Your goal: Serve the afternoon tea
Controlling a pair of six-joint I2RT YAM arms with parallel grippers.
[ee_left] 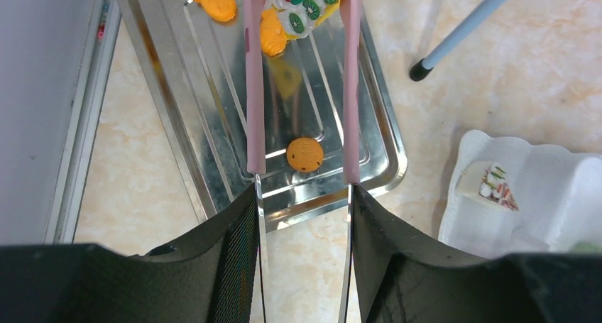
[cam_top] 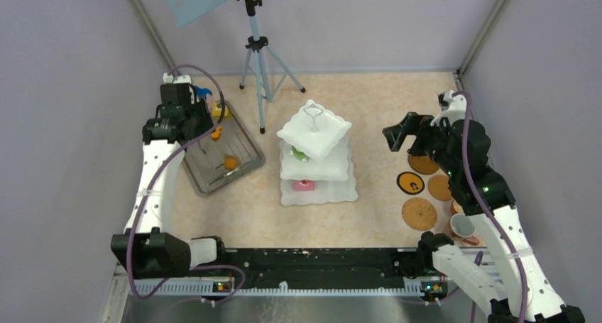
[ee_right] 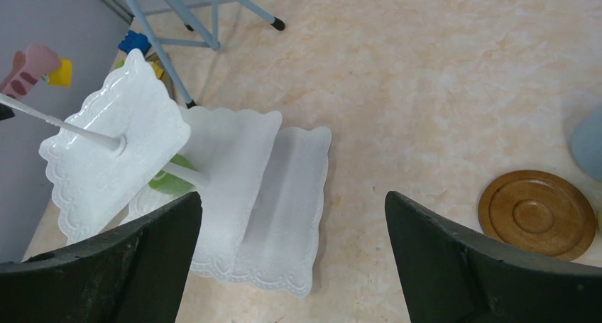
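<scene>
My left jaws (ee_left: 302, 172) closed on pink-tipped tongs above the steel tray (ee_left: 177, 117), round orange pastry (ee_left: 305, 154) below them untouched, right jaws (ee_right: 291, 216) spread, fingertips cropped, tiered stand (cam_top: 316, 155) mid-worktop, green pastry (ee_right: 169, 182) half hidden.

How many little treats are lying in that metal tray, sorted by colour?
Orange pastries: 3
Yellow pastry topped with green slices: 0
Total: 3 showing in the steel tray
</scene>
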